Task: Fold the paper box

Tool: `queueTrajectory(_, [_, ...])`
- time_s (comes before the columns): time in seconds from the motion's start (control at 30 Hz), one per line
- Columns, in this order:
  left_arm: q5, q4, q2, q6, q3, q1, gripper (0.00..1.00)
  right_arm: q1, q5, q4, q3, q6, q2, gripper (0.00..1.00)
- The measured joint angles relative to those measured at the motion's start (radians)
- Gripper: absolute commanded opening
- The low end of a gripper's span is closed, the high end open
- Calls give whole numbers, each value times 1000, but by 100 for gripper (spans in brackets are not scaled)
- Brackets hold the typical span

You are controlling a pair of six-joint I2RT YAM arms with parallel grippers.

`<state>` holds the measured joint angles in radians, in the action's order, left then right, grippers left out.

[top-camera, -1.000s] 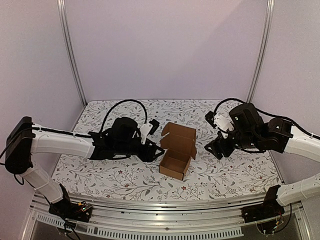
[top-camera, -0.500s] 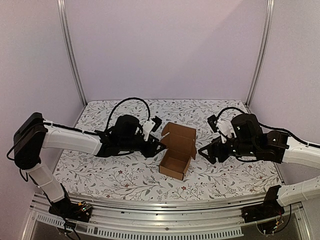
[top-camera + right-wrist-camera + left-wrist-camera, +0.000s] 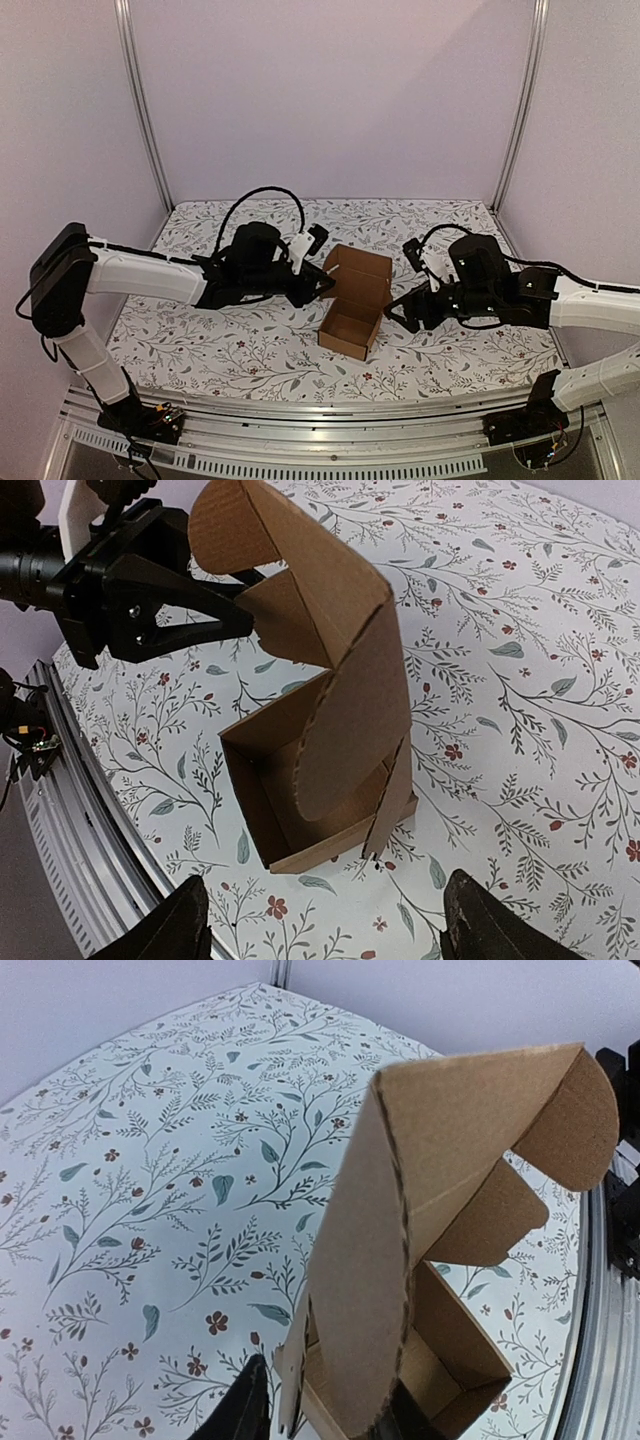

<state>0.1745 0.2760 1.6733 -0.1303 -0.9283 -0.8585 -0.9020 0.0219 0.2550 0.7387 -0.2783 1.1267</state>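
Pincers on both flanks, over the flowered tabletop! Dead centre sits the paper box, tray open upward, its lid standing upright at the far side, rounded side tabs curling forward. My left pincer is spread, the lid's left edge between its fingers. My right pincer, spread wide, hovers just beside the box's right wall, not touching.

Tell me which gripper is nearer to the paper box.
Left. The left gripper straddles the raised lid of the paper box; the right gripper hovers open off its right side, a gap between.
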Motion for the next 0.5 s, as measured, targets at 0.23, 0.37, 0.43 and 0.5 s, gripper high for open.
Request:
queueTrajectory(0.23, [-4, -5, 16, 10, -6, 2, 7, 0, 18, -56, 0, -29, 44, 68])
queueTrajectory(0.37, [-5, -5, 16, 13, -6, 3, 0, 0, 14, -72, 0, -42, 78, 58])
queueTrajectory(0.43, [-6, -5, 15, 14, -6, 4, 0, -1, 5, -80, 2, -48, 95, 57])
queueTrajectory(0.5, [-8, -8, 13, 14, -6, 4, 0, -8, -24, -84, 5, -48, 111, 54])
